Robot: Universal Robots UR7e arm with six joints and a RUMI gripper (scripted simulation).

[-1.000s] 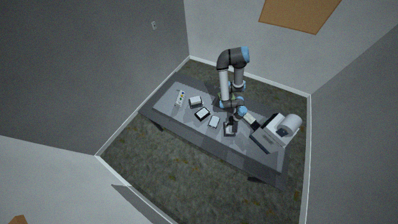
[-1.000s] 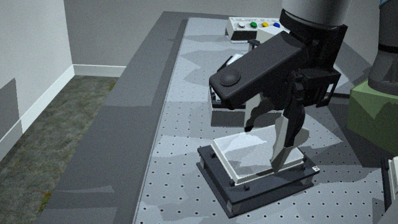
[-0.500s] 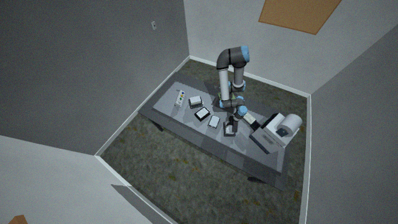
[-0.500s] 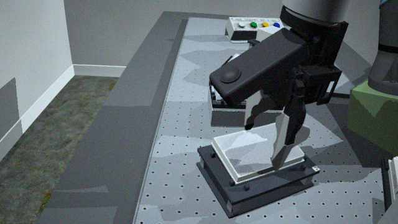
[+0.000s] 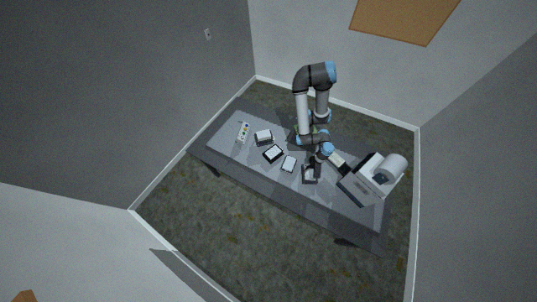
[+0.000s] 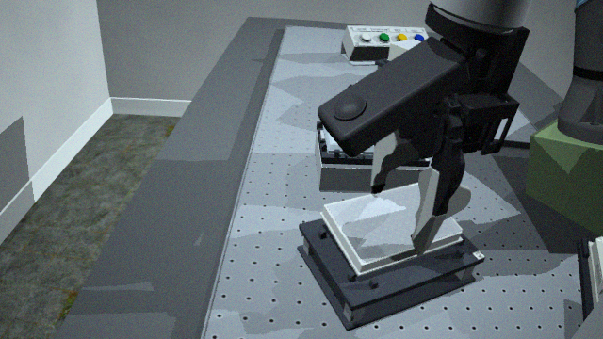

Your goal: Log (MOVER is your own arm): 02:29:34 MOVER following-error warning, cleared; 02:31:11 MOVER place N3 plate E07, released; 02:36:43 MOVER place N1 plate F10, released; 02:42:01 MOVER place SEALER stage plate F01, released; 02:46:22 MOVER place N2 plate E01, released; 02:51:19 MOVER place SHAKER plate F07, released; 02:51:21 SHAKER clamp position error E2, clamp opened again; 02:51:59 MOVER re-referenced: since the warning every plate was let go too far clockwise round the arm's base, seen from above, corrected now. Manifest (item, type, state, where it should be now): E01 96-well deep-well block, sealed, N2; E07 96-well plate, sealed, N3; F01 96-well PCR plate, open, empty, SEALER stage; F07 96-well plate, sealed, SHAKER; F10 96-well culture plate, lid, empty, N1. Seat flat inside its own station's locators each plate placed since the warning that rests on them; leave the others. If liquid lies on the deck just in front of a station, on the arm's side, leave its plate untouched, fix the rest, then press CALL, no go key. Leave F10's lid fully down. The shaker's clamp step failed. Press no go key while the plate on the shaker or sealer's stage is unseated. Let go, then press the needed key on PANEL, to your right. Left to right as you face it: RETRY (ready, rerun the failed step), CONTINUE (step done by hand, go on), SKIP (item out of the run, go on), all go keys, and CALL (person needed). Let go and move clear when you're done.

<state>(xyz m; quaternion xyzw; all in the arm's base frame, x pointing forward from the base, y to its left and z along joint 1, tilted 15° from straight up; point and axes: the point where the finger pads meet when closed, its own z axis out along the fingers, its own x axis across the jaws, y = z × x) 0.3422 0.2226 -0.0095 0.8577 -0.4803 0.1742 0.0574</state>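
My gripper (image 6: 400, 217) is shut on a white sealed plate (image 6: 391, 226), one finger on each long side. The plate is right over a dark station base (image 6: 391, 275) with small locator pegs. It looks level and roughly in line with the base, but I cannot tell whether it is seated between the pegs. In the top view the gripper (image 5: 311, 171) stands at the middle of the deck, left of the sealer (image 5: 369, 178). The key panel (image 6: 382, 42) with white, green, yellow and blue keys is at the far end of the deck.
Another plate on a dark nest (image 6: 349, 153) stands just behind the gripper. Three plates (image 5: 263, 136) (image 5: 273, 153) (image 5: 289, 164) lie in a row towards the panel (image 5: 242, 132). A plate (image 5: 336, 158) lies by the sealer. The arm's green pedestal (image 6: 565, 174) is on the right.
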